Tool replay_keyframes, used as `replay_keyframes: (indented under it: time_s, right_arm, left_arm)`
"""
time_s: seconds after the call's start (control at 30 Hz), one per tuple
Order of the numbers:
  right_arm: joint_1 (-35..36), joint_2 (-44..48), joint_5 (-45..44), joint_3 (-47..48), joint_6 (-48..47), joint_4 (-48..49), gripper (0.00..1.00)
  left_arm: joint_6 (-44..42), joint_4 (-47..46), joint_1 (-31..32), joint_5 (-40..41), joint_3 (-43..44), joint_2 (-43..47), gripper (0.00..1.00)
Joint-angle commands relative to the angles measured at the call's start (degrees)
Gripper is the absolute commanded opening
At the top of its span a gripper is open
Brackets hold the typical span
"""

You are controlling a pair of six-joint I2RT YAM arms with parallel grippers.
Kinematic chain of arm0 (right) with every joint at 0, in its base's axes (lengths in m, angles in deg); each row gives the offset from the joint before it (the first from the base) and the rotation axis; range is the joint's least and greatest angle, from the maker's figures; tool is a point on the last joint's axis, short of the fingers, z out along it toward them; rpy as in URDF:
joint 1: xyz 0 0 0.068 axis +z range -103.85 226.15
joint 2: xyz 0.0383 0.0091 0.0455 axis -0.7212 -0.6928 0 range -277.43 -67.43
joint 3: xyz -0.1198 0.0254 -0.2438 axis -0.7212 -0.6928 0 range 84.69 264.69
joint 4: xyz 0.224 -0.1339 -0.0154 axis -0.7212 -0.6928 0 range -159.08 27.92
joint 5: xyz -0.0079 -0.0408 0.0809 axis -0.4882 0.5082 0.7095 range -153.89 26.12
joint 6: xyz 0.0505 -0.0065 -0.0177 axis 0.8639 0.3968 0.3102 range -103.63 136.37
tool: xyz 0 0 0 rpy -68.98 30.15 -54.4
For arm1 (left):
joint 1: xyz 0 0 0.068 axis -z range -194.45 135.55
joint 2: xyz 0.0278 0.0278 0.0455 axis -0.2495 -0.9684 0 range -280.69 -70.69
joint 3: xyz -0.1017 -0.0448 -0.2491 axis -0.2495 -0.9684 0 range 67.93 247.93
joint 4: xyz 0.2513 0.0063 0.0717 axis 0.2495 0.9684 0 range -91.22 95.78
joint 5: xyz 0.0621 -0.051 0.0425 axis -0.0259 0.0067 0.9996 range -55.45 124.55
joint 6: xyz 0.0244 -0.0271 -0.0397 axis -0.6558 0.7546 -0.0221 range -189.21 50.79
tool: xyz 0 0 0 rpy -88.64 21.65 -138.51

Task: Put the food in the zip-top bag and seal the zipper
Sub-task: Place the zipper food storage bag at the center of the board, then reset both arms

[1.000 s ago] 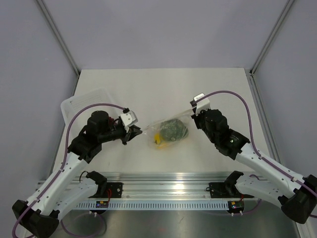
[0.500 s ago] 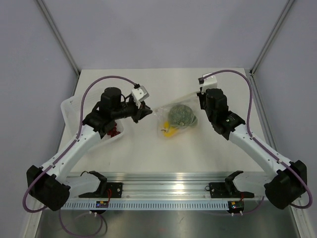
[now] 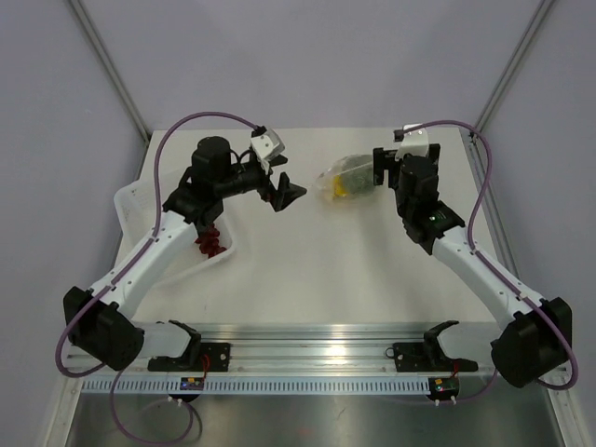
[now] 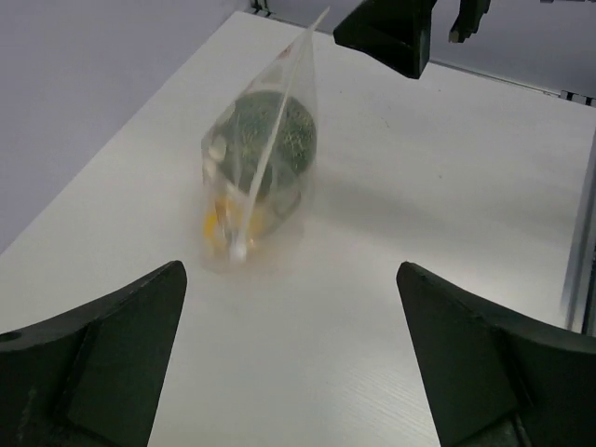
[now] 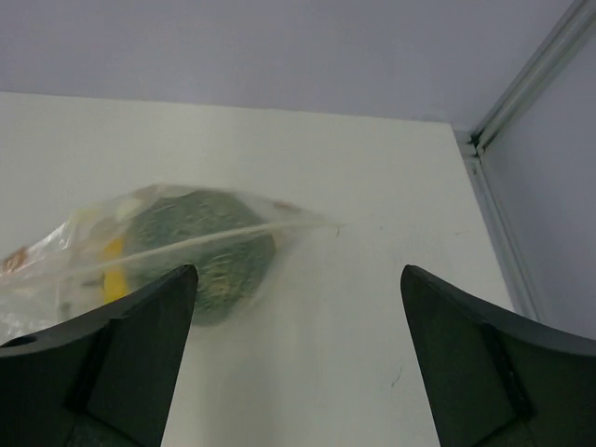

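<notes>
I see the left gripper and right gripper with fingers apart, empty; the wrist views show the zipper on the zip-top bag.

No words or numbers can be read anywhere.

The zip-top bag has a small reddish mark near its top corner. It is too blurry to read.

Two tiny colored stickers sit on the metal rail at the near edge of the counter, one by each arm's base. They are too small to read.
</notes>
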Motion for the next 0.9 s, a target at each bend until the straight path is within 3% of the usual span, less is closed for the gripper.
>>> replay_keyframes:
  time_s: [0.0, 0.13, 0.17, 0.47, 0.5, 0.63, 0.87]
  right_arm:
    - [-0.1, 6.8, -4.2, -6.3, 9.9, -0.1, 1.00]
    - [-0.1, 13.9, -7.5, -6.8, 18.0, -11.2, 0.99]
    - [-0.1, 14.6, -7.6, -4.9, 19.4, -17.9, 0.99]
    - [-0.1, 16.1, -12.3, 1.5, 35.7, -48.1, 1.00]
    - [-0.1, 17.2, -12.2, 0.9, 42.3, -52.3, 1.00]
    - [-0.1, 18.7, -10.6, -0.8, 44.6, -54.3, 1.00]
    - [-0.1, 22.4, -9.6, -6.4, 45.5, -52.5, 1.00]
  left_arm:
    - [2.4, -4.8, -0.1, -0.7, -4.7, 6.5, 0.99]
    - [5.0, -2.2, -0.1, 8.2, -6.6, 11.7, 0.99]
    - [6.1, -1.0, -0.1, 10.1, -7.1, 12.7, 0.99]
    - [23.4, 0.4, -0.1, 23.9, -20.4, 29.7, 0.99]
    - [24.5, 3.3, -0.1, 27.1, -22.0, 33.0, 0.99]
    - [24.3, 9.8, -0.1, 29.1, -24.0, 37.0, 0.99]
    - [25.8, 12.5, -0.1, 32.4, -29.0, 42.7, 0.99]
